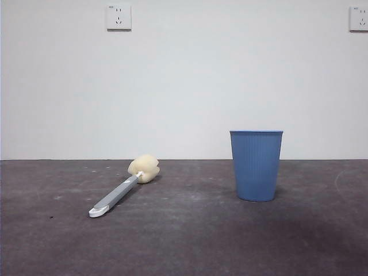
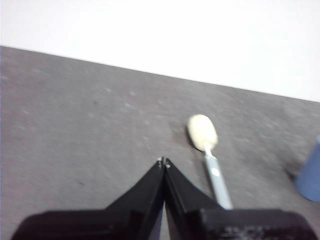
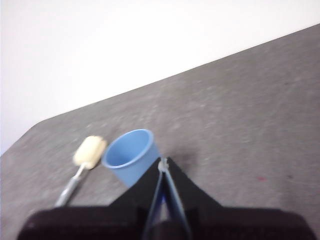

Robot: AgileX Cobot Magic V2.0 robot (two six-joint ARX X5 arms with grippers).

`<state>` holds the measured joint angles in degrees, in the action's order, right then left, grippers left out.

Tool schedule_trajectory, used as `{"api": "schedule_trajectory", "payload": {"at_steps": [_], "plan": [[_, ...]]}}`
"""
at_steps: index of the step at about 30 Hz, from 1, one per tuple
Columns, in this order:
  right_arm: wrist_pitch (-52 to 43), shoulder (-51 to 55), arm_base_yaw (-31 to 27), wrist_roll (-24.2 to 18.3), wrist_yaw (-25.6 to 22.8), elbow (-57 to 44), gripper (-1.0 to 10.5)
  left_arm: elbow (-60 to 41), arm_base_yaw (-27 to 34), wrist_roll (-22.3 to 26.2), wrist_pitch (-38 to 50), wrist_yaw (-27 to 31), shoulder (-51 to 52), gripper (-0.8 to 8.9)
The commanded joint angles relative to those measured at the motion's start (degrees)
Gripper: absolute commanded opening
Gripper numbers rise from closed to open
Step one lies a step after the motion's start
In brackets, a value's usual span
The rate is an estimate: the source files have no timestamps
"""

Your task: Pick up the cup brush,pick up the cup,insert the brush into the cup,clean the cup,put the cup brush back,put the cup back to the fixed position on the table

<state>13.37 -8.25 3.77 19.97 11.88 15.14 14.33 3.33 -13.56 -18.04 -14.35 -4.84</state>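
Front view gives me the cup brush (image 1: 122, 191) lying flat on the table (image 1: 190, 241), sponge head toward the wall and white tip toward the camera, well apart from the cup (image 1: 256, 165) standing upright to its right. On my left wrist view the left gripper (image 2: 163, 161) hangs above the table with its jaws pressed together on nothing, the brush well ahead of its tips and to the right. My right gripper (image 3: 163, 163) is likewise closed and empty short of the cup.
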Motion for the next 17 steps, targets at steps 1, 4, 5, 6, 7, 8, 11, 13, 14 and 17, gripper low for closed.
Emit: {"api": "schedule_trajectory", "payload": {"at_steps": [1, 4, 5, 6, 7, 8, 11, 13, 14, 17], "plan": [[2.9, -5.0, 0.1, -1.1, 2.8, 5.4, -0.1, 3.8, 0.0, -0.6, -2.9, -3.9, -3.2, -0.06], [8.4, -10.5, 0.2, -5.0, 6.9, 11.7, -0.1, 8.4, 0.0, 1.1, -7.2, -8.4, -7.1, -0.06], [10.9, -12.4, 0.2, -7.0, 8.9, 14.0, -0.1, 10.1, 0.0, 2.3, -8.8, -10.1, -8.6, -0.06], [13.2, -14.0, 0.2, -8.7, 10.6, 16.0, -0.1, 11.5, 0.0, 3.5, -10.3, -11.5, -9.9, -0.06], [16.3, -15.8, 0.2, -10.7, 12.6, 18.4, -0.1, 13.3, 0.0, 4.8, -12.0, -13.1, -11.3, -0.06], [19.1, -17.4, 0.2, -12.5, 14.1, 20.4, -0.1, 14.7, 0.0, 5.8, -13.5, -14.6, -12.6, -0.06], [28.8, -22.6, 0.2, -19.4, 18.4, 26.9, -0.1, 19.6, 0.0, 9.6, -18.7, -19.5, -16.9, -0.07], [34.2, -25.2, 0.2, -23.3, 19.9, 30.3, -0.1, 22.2, 0.0, 11.9, -22.0, -22.2, -19.2, -0.07], [36.6, -26.1, 0.3, -24.7, 20.2, 31.6, -0.1, 23.3, 0.0, 12.8, -23.6, -23.2, -20.2, -0.07], [43.8, -28.8, 0.6, -28.4, 21.3, 35.3, -0.1, 26.8, 0.0, 16.5, -29.6, -25.0, -23.2, -0.07]]}}
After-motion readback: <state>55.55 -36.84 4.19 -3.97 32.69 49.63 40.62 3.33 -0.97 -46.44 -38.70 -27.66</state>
